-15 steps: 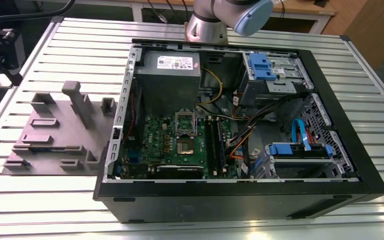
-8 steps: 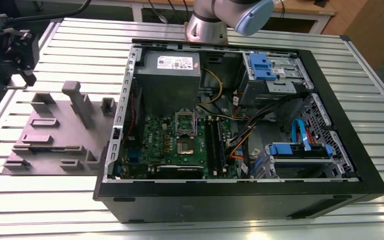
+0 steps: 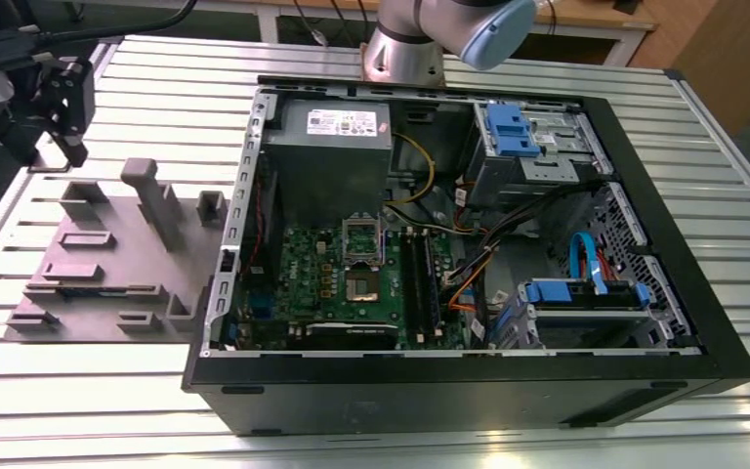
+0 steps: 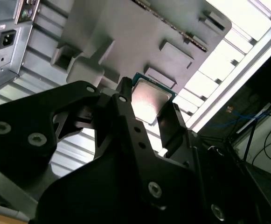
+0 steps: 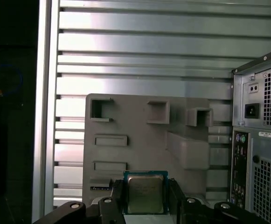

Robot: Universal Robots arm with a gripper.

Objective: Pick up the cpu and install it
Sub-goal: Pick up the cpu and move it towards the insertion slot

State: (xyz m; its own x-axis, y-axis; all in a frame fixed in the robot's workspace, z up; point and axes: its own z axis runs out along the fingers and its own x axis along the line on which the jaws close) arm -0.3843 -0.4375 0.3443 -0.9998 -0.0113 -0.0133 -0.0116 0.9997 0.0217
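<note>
Here we saw the gripper (image 4: 148, 106) clenched on the cpu (image 5: 145, 192), fingers against two opposite edges, holding it in the air close to the grey fixture (image 3: 114, 264) on the worktop (image 3: 153, 68), at the exterior view's left of the open computer case (image 3: 687, 293).

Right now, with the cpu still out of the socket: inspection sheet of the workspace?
surface: slatted metal table, carrying the case and the fixture.
job's things: cpu between the fingers, not in the fixture; socket on the board in the open case.
clutter: nothing seen.
gripper: gripper shut on cpu, above the table at the exterior view's left.
cables: loose cables inside the case, beside the board.
surroundings: wooden bench behind the table.
</note>
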